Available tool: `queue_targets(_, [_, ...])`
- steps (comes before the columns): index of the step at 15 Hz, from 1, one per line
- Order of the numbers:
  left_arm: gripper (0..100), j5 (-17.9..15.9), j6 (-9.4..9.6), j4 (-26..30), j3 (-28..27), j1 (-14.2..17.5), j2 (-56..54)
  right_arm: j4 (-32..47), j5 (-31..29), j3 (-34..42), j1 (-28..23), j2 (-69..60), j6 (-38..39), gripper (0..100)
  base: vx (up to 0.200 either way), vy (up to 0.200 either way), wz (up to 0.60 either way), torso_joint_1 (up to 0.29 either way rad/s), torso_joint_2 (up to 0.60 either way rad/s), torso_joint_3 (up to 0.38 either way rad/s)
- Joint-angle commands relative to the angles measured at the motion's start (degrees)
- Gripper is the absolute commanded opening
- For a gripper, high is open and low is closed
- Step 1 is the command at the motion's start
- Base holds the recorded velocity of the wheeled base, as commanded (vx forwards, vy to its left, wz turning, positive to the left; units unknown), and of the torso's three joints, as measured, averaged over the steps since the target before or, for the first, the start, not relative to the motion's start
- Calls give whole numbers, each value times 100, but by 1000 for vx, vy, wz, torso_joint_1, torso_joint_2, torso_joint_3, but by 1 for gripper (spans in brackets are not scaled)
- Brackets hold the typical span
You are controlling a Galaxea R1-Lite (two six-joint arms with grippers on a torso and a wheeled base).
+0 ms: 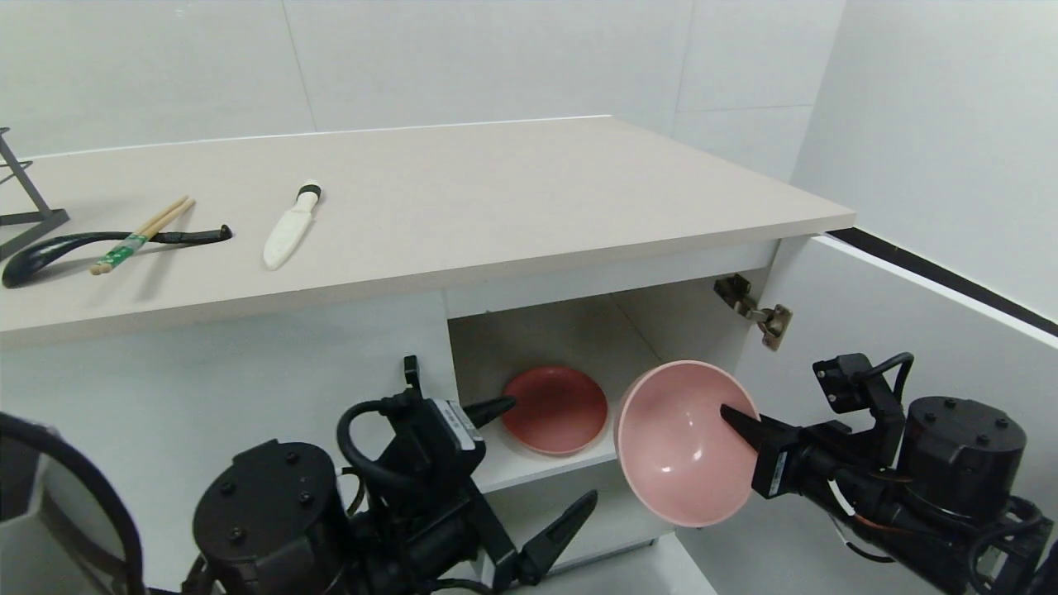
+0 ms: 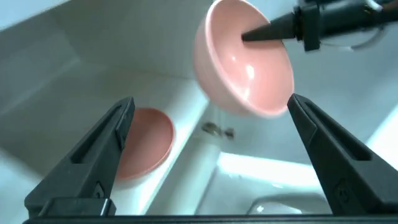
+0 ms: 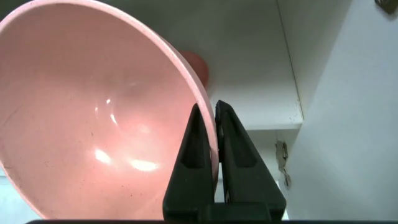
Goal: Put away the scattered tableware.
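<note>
- Bowl [image 1: 678,442] [image 2: 242,68] [image 3: 93,124], the pink one, hung tipped on its side just off the front right corner of the cabinet shelf [image 1: 529,471], with its hollow turned toward your left arm.
- Your right gripper [image 1: 731,417] [image 2: 249,36] [image 3: 208,109] had its fingers pinched tight on the bowl's rim, one finger inside the hollow and the other behind the wall.
- Your left gripper [image 1: 550,451] [image 2: 211,102] was spread wide with nothing between its fingers. It sat low in front of the shelf's front edge, to the left of the bowl and apart from it.
- You had a red plate [image 1: 555,409] [image 2: 146,140] lying flat on the shelf, close to the front edge and just beside the held bowl.
- On the counter [image 1: 496,190] above, a white knife [image 1: 291,226] with a black band on its handle lay toward the left half, well apart from the cabinet opening.
- Near the counter's left front edge, a pair of chopsticks [image 1: 142,235] lay across the handle of a black spoon [image 1: 99,244], touching it.
- At the counter's left edge stood part of a dark metal rack [image 1: 25,207].
- The cabinet door [image 1: 893,330] stood swung open on your right, with its hinge [image 1: 754,311] showing at the top of the opening.
</note>
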Motion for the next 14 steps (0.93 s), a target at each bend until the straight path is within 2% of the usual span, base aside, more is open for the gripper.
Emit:
queue_targets(1, [100, -1142, 68, -9, 496, 583, -582, -6, -2, 63, 20, 19, -1, 0, 0, 0, 0, 0, 0, 0])
queue_targets(2, [100, -1924, 182, -9, 637, 873, -643, -6, -2, 116, 20, 19, -1, 0, 0, 0, 0, 0, 0, 0])
queue_targets(3, [100, -2584, 428, -9, 830, 1180, -643, -6, 7, 142, 64, 10, -1, 0, 0, 0, 0, 0, 0, 0])
queue_targets(4, [100, -2874, 727, -9, 1050, 1339, -643, -6, -2, 160, 64, 10, -1, 0, 0, 0, 0, 0, 0, 0])
queue_targets(6, [100, -2865, 1061, -9, 1331, 1347, -678, -6, -2, 168, 73, 1, -1, 0, 0, 0, 0, 0, 0, 0])
queue_targets(9, [100, -2865, 1149, -9, 1331, 1365, -845, -6, 7, 177, 82, -60, -10, 0, 0, 0, 0, 0, 0, 0])
queue_targets(10, [100, -2865, 1149, -9, 1331, 1435, -863, -6, 7, 186, 161, -60, -10, 0, 0, 0, 0, 0, 0, 0])
queue_targets(11, [100, -2874, 1158, -9, 1331, 1637, -889, -6, 7, 256, 301, -51, -10, 0, 0, 0, 0, 0, 0, 0])
queue_targets(13, [100, -2865, 1456, -9, 1331, 1752, -925, -6, 7, 318, 512, -25, -10, 0, 0, 0, 0, 0, 0, 0])
queue_targets(14, [100, -2865, 1483, -9, 1331, 1761, -1039, -6, 7, 274, 574, -25, -45, 0, 0, 0, 0, 0, 0, 0])
